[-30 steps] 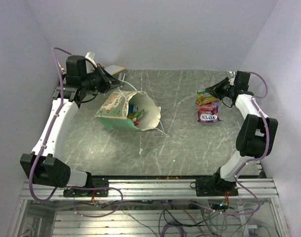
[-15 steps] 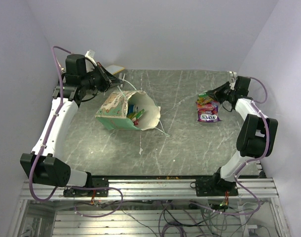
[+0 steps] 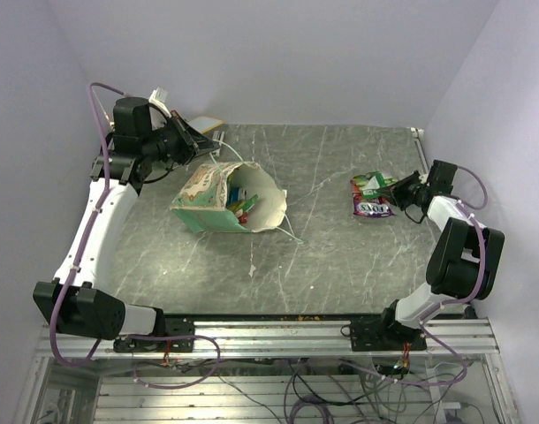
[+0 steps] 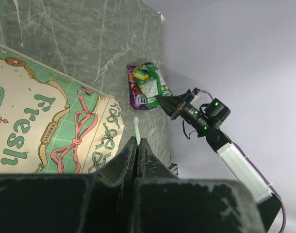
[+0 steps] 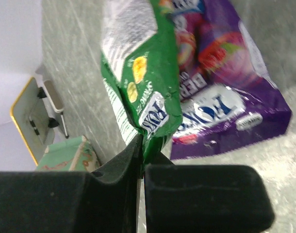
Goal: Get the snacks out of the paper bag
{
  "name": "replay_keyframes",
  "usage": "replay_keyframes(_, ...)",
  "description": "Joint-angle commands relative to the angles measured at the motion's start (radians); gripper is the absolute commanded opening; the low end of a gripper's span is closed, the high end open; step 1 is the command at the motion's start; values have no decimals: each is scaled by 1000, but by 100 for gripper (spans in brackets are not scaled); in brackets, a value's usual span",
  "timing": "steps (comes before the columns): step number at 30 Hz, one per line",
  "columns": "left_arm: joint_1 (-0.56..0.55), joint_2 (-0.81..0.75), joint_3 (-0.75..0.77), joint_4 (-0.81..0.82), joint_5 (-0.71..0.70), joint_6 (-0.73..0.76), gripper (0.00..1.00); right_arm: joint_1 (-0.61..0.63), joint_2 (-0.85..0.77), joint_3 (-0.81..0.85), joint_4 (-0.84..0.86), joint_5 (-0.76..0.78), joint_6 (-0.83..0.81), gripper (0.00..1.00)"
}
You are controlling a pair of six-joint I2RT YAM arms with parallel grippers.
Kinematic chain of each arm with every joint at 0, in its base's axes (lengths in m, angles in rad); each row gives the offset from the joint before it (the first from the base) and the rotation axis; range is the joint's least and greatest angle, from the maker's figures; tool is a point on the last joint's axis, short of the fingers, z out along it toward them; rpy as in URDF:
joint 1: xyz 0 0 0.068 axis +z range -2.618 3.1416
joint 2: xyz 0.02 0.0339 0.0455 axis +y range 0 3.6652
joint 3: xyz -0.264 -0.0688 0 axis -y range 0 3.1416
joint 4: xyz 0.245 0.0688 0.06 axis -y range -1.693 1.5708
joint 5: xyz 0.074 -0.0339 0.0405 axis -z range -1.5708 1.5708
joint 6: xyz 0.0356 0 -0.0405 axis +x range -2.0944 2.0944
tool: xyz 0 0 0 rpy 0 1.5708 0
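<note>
The paper bag [image 3: 208, 199] lies on its side at centre left, its mouth facing right, with colourful snacks [image 3: 244, 205] inside. My left gripper [image 3: 201, 145] is behind the bag; in the left wrist view its tips [image 4: 137, 140] are shut on a thin pale-green strip of the bag, above the bag's patterned panel [image 4: 46, 126]. My right gripper [image 3: 395, 188] is shut on the edge of a green snack packet [image 3: 370, 180], which lies over a purple-magenta packet [image 3: 372, 207]. The right wrist view shows the gripper [image 5: 140, 141], the green packet [image 5: 143, 58] and the purple one [image 5: 225, 82].
A flat white and yellow card [image 3: 208, 124] lies at the back left by the wall. White string handles [image 3: 292, 231] trail from the bag's mouth. The walls stand close behind and on both sides. The right arm also shows in the left wrist view [image 4: 206, 124].
My right gripper has moved right and nearer, lower over the table, and the green packet now lies over the purple one. My left arm has barely moved.
</note>
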State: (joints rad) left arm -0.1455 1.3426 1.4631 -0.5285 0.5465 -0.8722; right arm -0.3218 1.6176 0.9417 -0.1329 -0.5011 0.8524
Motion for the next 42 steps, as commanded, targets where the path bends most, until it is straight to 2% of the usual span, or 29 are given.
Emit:
replay_keyframes(1, 9, -33, 0, 1, 27, -3, 7, -12, -41, -71, -20, 12, -26, 3)
replay_keyframes(17, 9, -54, -18, 8, 35, -19, 7, -49, 34, -81, -19, 37, -91, 14)
replay_keyframes(18, 9, -57, -23, 13, 36, -25, 7, -51, 30, -76, -28, 49, -101, 17)
replay_keyframes(22, 9, -68, -33, 20, 34, -30, 7, -51, 0, -28, -181, 111, -202, 43)
replay_keyframes(24, 9, -76, -39, 11, 30, -25, 7, -52, -46, -38, -263, 149, -245, 53)
replay_keyframes(30, -1, -96, -120, 61, 81, -48, 7, -40, -211, -100, -306, 87, -295, 58)
replay_keyframes(33, -35, -107, -146, 55, 79, -46, 7, 36, -245, -58, -319, 35, -322, 59)
replay_keyframes(37, -108, -116, -151, 38, 32, -44, 7, 249, -243, 30, -337, 15, -334, 60)
replay_keyframes(40, -142, -133, -160, 39, -2, -55, 7, 426, -267, 53, -279, -19, -261, 63)
replay_keyframes(42, -151, -148, -170, 46, -19, -67, 7, 514, -269, 53, -220, -41, -151, 63)
